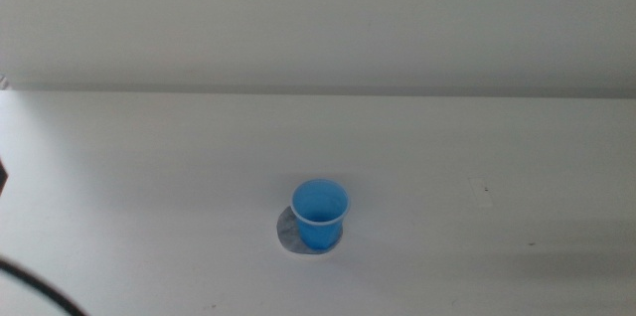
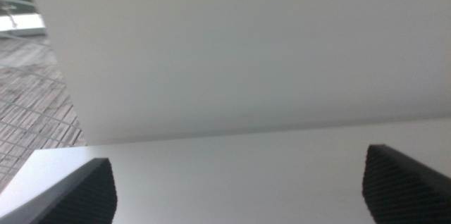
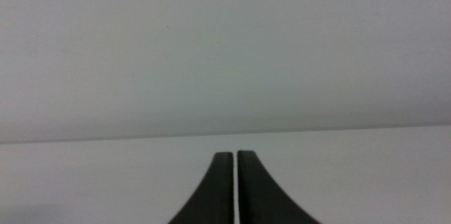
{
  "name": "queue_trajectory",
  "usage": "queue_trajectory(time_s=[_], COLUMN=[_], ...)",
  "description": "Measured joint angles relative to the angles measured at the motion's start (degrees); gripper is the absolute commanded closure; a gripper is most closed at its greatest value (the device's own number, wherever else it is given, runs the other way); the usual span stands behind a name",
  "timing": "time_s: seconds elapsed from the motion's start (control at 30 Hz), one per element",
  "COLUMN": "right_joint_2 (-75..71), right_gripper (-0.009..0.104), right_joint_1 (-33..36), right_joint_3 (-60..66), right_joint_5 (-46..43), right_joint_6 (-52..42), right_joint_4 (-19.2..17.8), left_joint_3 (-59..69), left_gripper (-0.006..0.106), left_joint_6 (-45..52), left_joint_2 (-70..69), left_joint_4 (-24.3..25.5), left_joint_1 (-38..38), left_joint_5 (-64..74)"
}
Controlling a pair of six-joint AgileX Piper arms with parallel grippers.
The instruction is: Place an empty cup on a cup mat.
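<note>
tapered blue cup (image 1: pixel 320 214) upright on round grey mat (image 1: pixel 289 234) | L gripper (image 2: pixel 239 189) wide | R gripper (image 3: pixel 235 182) pinched closed, empty

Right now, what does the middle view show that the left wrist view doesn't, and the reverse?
Only the middle view shows the cup, upright on the cup mat, which peeks out as a grey crescent beside its base. No gripper touches it there.

Only the left wrist view shows the left gripper's jaws set wide apart with nothing between them, plus a patterned floor beyond the table's corner.

Both show the white table and the pale wall behind it. The right gripper appears in neither; its own view shows it shut.
</note>
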Motion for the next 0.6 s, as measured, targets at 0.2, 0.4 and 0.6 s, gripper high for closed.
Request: queue_trajectory(time_s=[0.2,0.4,0.6], right_joint_2=[0.0,0.0,0.0], right_gripper=[0.097,0.097,0.097], right_joint_1=[0.0,0.0,0.0], right_joint_3=[0.0,0.0,0.0], right_joint_5=[0.0,0.0,0.0], right_joint_6=[0.0,0.0,0.0], right_joint_4=[0.0,0.0,0.0], left_joint_3=[9.8,18.7,23.7], left_gripper=[0.007,0.007,0.007], left_joint_6=[-8.3,-14.1,-14.5], left_joint_2=[-9.3,-13.7,-13.8], left_joint_4=[0.4,5.9,8.0], left_joint_1=[2.0,2.0,2.0], left_joint_5=[-3.3,-6.5,-11.7])
